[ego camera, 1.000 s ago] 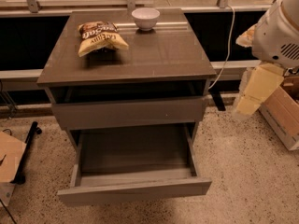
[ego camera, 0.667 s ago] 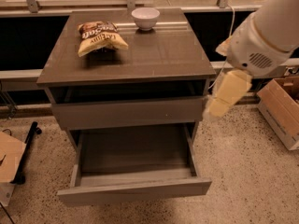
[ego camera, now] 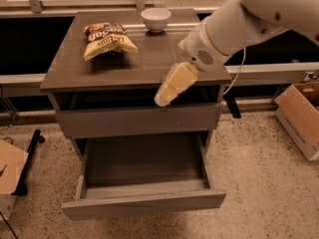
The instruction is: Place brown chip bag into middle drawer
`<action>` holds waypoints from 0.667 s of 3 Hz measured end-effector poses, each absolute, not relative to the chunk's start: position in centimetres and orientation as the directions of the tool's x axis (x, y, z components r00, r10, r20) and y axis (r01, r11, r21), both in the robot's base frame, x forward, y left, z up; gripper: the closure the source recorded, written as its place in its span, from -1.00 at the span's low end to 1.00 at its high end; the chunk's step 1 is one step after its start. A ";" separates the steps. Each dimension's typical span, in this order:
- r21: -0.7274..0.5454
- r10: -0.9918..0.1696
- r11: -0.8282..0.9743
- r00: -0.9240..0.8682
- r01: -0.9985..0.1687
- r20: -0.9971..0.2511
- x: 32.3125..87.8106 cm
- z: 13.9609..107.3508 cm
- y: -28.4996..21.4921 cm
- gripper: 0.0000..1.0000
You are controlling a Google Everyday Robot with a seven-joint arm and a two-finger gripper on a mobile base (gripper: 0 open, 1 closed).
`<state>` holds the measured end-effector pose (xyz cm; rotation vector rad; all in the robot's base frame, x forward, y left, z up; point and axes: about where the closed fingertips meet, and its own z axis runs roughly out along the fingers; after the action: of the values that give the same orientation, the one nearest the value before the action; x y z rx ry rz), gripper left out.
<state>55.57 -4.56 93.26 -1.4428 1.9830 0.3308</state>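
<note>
Grey and pulled fully out, the middle drawer is nearest. Above it the gripper hangs at the desk's front edge, pointing down-left, its cream jaws wide open on nothing. Further back on the left, the brown chip bag lies flat, long axis roughly left-right, dark band farthest. A white bowl sits behind.

A white bowl sits at the rear of the cabinet top; a cardboard box lies far right.
</note>
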 end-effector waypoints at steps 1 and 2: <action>-0.172 -0.748 0.363 -0.177 -0.916 -0.640 56.0 93.1 -4.4 -1.00; -0.162 -0.743 0.373 -0.189 -0.914 -0.642 55.8 93.0 -4.3 -1.00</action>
<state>55.84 -4.32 92.99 -1.4249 1.9886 0.3393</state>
